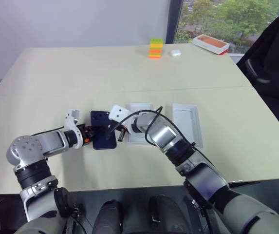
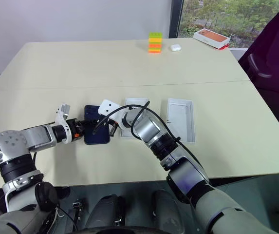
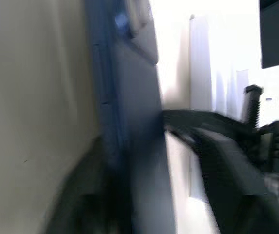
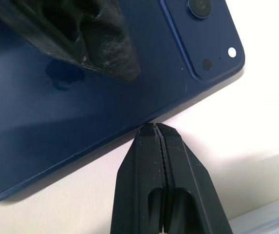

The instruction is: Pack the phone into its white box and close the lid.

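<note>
- Navy-blue and glossy, the phone [image 1: 103, 130] lies on the beige table [image 1: 81, 73] in the left eye view. The left gripper [image 1: 96, 133] reaches it from the left side, and the right gripper [image 1: 119, 133] is at its right edge.
- Right eye view: the white box [image 2: 127, 118] is just right of the phone, partly hidden by the right arm. The lid [image 2: 181, 119] lies further right, its plain white inside up.
- Left wrist view: the phone's edge is between the dark fingers [image 3: 222, 175], but it is too blurred to tell if they grip it.
- Right wrist view: the right jaws are pressed together, holding nothing, with the tips against the phone's edge.
</note>
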`<act>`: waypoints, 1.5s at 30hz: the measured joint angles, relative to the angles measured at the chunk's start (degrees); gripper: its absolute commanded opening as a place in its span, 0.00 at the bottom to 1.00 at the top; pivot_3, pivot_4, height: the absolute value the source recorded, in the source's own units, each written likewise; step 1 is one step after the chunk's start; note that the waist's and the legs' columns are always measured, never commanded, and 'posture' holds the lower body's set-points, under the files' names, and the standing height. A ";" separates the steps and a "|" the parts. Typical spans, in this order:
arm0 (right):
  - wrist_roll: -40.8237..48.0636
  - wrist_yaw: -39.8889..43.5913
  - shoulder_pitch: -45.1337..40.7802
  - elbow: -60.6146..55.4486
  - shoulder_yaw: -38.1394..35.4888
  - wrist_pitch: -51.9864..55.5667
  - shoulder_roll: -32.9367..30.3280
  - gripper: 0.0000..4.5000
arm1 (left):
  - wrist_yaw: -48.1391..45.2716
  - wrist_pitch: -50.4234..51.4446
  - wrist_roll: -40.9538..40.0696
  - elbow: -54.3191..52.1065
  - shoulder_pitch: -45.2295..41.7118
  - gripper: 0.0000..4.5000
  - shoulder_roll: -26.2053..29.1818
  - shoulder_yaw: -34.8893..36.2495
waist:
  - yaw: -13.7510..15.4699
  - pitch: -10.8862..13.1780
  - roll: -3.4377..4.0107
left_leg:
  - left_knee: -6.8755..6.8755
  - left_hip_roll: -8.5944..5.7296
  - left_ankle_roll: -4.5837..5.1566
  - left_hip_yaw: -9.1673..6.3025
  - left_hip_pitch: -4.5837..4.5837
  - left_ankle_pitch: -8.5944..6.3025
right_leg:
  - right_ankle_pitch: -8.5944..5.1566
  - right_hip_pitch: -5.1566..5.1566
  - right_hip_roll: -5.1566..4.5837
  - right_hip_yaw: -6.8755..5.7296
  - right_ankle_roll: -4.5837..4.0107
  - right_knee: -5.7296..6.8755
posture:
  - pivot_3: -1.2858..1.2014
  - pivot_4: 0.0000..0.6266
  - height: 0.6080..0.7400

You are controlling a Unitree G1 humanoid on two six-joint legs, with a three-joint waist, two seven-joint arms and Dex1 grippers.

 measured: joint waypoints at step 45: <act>16.85 16.40 13.18 -37.05 -0.64 13.01 -31.65 0.72 | -17.92 -3.97 -8.29 4.43 2.90 0.00 7.88 -1.45 | 0.32 0.24 -0.33 | -0.24 -0.23 -0.06 -0.17 -0.97 0.06 | -0.06 -0.88 0.11 -0.21 0.08 -0.18 | 0.52 0.24 1.00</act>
